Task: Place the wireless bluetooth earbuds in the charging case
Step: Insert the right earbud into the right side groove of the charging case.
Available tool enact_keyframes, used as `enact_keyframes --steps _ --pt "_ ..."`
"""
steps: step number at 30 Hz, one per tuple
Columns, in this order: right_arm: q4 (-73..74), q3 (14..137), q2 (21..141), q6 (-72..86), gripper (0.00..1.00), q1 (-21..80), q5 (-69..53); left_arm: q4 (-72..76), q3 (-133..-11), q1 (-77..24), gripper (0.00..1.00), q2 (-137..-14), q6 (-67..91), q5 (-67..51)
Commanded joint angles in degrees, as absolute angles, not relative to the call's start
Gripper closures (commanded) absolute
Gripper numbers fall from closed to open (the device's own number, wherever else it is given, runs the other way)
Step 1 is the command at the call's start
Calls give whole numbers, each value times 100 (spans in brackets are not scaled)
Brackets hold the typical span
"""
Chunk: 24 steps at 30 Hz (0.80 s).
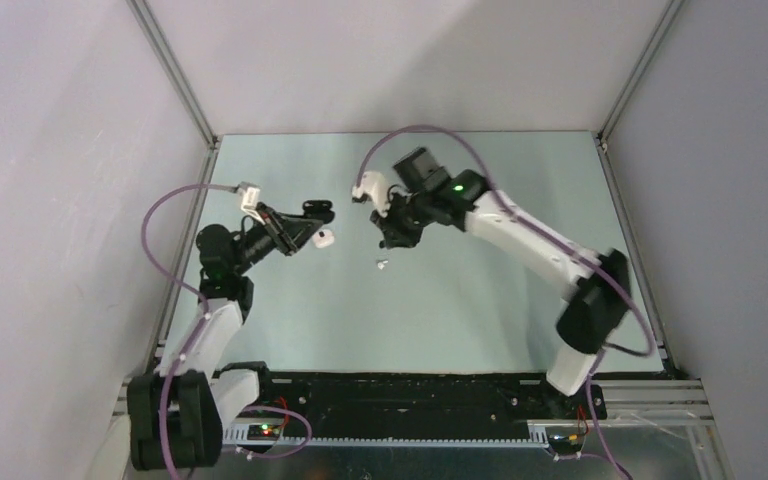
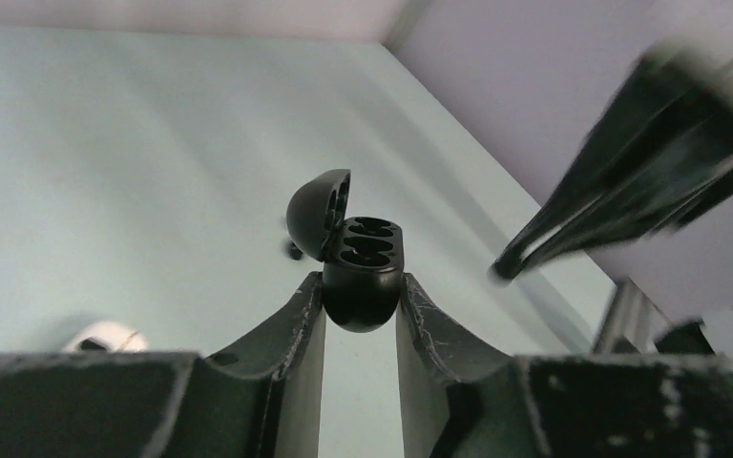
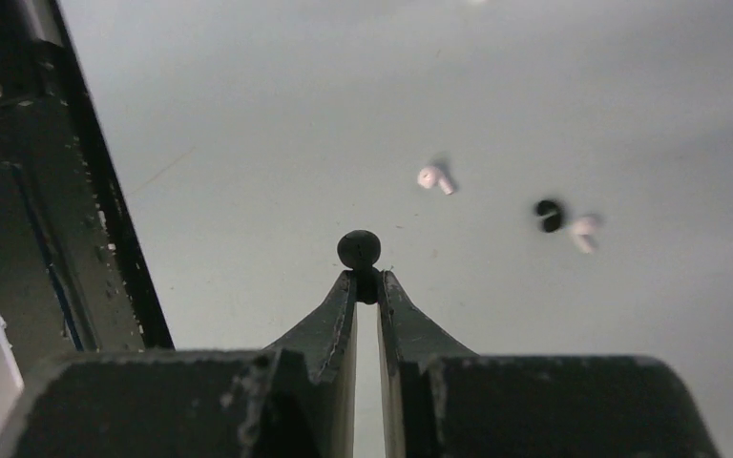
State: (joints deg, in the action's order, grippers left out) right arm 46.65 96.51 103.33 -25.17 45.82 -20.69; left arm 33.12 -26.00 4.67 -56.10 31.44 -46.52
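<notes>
My left gripper (image 2: 361, 286) is shut on a black charging case (image 2: 363, 262) and holds it above the table. Its lid stands open to the left and both sockets are empty. My right gripper (image 3: 366, 281) is shut on the stem of a tiny black earbud (image 3: 359, 248), whose round head pokes past the fingertips. From above, the two grippers (image 1: 315, 212) (image 1: 388, 238) face each other a short gap apart. Two white earbuds (image 3: 435, 177) (image 3: 584, 232) lie on the table beyond the right gripper. A white case (image 1: 323, 238) lies just under the left gripper.
A small black bit (image 3: 549, 215) lies beside the farther white earbud. One white earbud (image 1: 381, 265) lies on the table between the arms. The right arm (image 2: 630, 162) shows blurred at the right of the left wrist view. Grey walls stand at the table's back and sides.
</notes>
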Motion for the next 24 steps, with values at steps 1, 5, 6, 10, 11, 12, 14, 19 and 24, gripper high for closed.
enact_keyframes --steps 1,5,6,10,11,12,14,19,24 --pt "5304 10017 9164 -3211 100 4745 -2080 5065 -2675 -106 100 -6199 3067 -5921" --pt "5722 10387 8948 -3486 100 5154 -1313 5561 -2861 -567 100 -6580 3053 -6252" --pt "5761 10441 8963 -3469 100 5279 -1153 5584 -2919 -660 100 -6637 3002 -6303" --pt "6050 10873 9194 -3025 100 5443 -591 5652 -3175 -832 100 -6813 2922 -6628" --pt "6114 11066 9323 -2848 100 5446 -495 5682 -3277 -851 100 -6915 2884 -6702" --pt "6259 11153 9390 -2778 100 5448 -407 5723 -3330 -900 100 -6964 2875 -6822" --pt "6406 11477 9550 -2647 100 5430 -328 5797 -3449 -978 100 -7068 2872 -6923" --pt "6436 11841 9775 -2477 100 5390 -271 5982 -3503 -1075 100 -7076 2914 -7020" --pt "6439 12102 9886 -2379 100 5390 -310 5949 -3446 -1150 100 -6946 2801 -7095"
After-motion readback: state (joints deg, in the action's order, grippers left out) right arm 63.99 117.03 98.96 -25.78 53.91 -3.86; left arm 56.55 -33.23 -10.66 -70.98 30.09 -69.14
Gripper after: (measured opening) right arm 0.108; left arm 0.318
